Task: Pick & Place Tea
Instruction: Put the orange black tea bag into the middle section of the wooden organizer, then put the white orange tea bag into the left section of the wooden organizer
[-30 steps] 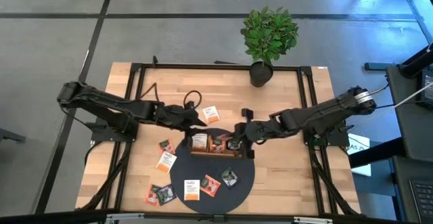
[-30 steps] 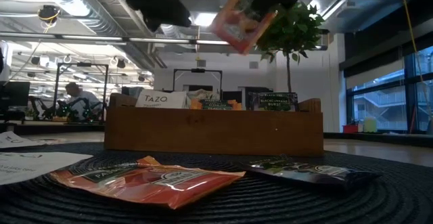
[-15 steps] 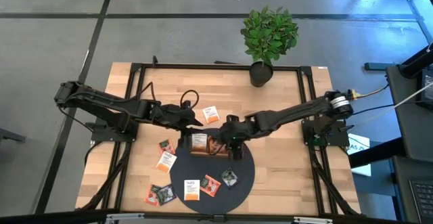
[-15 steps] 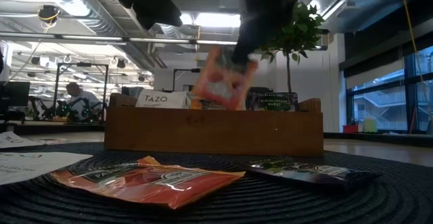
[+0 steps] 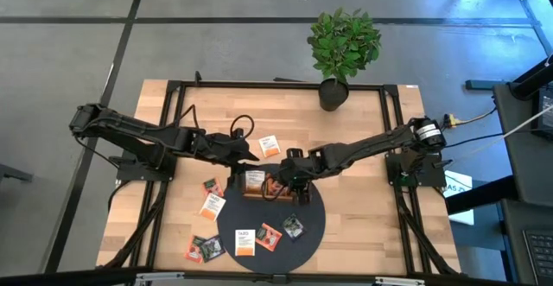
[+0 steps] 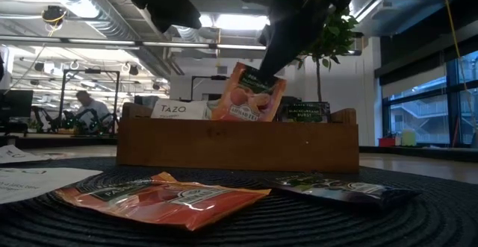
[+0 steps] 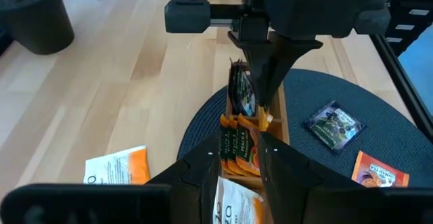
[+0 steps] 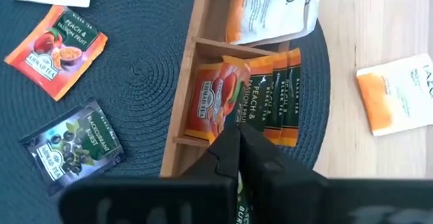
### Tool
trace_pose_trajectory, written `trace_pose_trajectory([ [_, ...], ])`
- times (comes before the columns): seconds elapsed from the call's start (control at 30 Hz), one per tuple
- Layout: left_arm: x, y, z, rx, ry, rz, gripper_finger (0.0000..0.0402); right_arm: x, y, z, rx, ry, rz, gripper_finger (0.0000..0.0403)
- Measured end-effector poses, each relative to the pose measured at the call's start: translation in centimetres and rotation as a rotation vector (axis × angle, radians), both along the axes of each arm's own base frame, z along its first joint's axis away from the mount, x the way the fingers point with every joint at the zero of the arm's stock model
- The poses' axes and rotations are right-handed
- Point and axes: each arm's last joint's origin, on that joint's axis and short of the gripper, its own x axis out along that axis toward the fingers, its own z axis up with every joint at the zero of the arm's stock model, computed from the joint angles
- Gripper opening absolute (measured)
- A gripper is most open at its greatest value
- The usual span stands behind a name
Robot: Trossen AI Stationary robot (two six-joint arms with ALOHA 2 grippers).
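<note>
An orange peach tea sachet with a dark green top strip (image 6: 249, 92) stands tilted in the middle slot of the brown wooden tray (image 6: 236, 142), beside other orange packets. The tray sits on a round dark woven mat (image 5: 304, 224); the slot is nearly full. The right gripper (image 6: 263, 66) reaches down from above, fingers pinched almost shut on the sachet's top edge. The left gripper (image 5: 256, 157), half open and empty, hovers just behind the tray.

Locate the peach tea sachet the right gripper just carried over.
The peach sachet stands tilted in the wooden tray's middle compartment, its top edge at the right gripper, beside the Tazo sachet.
</note>
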Motion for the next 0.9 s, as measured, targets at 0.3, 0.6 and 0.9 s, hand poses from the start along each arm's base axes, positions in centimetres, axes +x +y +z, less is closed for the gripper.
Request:
trace_pose_trajectory([
  [0.3,0.0,0.0,0.0,0.000,0.000,0.000,0.0098,0.1,-0.3,0.0,-0.030,-0.007,0.033,0.0074],
  [0.6,0.0,0.0,0.0,0.000,0.002,-0.001,0.0096,-1.6,-1.1,0.8,-0.103,0.064,-0.066,0.0146],
  [0.9,0.0,-0.3,0.0,0.013,0.003,-0.024,0.0100,-8.7,-1.8,1.0,-0.019,-0.094,-0.182,0.0151],
])
